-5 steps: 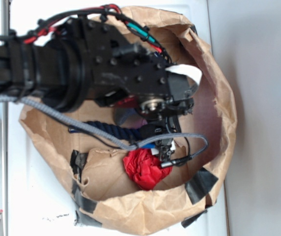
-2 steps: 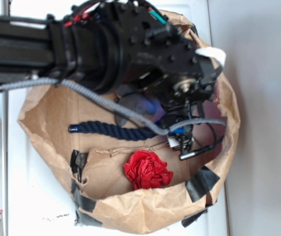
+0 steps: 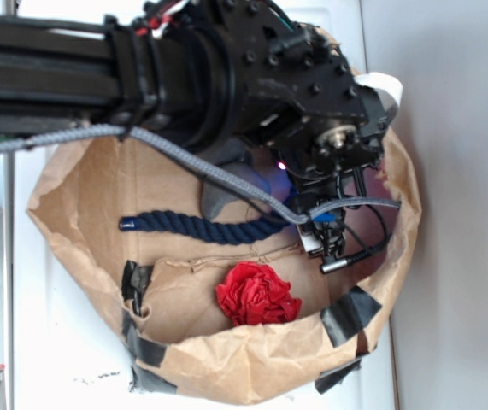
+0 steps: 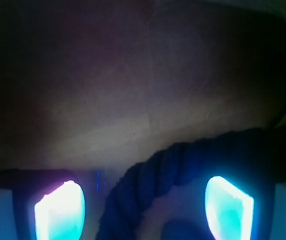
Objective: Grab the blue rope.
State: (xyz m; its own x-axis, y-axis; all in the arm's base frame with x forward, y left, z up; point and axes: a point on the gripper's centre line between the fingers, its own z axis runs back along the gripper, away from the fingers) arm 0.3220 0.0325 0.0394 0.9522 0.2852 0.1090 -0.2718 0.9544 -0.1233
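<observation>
Between the spread fingers (image 4: 60, 212) of my hand (image 4: 144, 210) the blue rope (image 4: 183, 165) arches, not clamped by either pad as far as I can see. Beyond it rises the brown paper bag (image 3: 98, 184), where the rope runs across the floor, a red crumpled ball (image 3: 256, 295) just beside it.

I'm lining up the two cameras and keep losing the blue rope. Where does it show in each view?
Exterior: the blue rope lies across the middle of the paper bag, left end free, right end hidden under the gripper.
Wrist: it arches up from the bottom centre toward the right edge, between the two glowing fingertips.
Shared landmark: the bag's brown paper behind the rope.
</observation>
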